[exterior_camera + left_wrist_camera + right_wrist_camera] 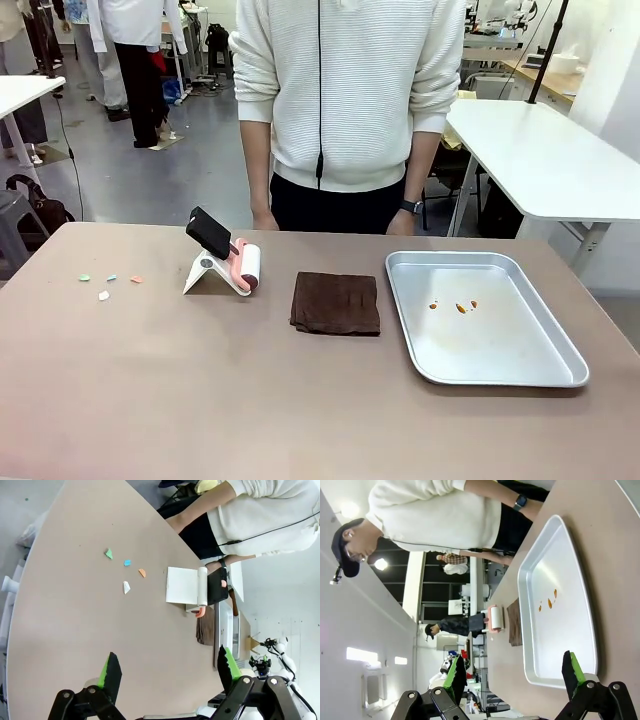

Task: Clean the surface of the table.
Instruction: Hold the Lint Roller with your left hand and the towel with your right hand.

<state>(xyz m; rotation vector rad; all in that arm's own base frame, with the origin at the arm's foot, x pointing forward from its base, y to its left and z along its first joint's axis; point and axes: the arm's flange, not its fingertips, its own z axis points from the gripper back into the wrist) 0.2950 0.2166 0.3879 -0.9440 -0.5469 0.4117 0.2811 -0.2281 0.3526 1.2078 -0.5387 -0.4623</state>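
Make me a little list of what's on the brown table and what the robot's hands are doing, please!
table: brownish top, not yet cleaned
scraps: four small coloured bits, toward the robot's left
lint roller: pink, resting on a white stand, left of the cloth
cloth: brown, folded, mid-table
tray: metal, on the right, a few orange crumbs inside
person: standing at the far edge
left gripper: open, holding nothing
right gripper: open, holding nothing

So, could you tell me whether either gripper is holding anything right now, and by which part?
Nothing is held. The left gripper and the right gripper both hover over the table with fingers wide apart and nothing between them.
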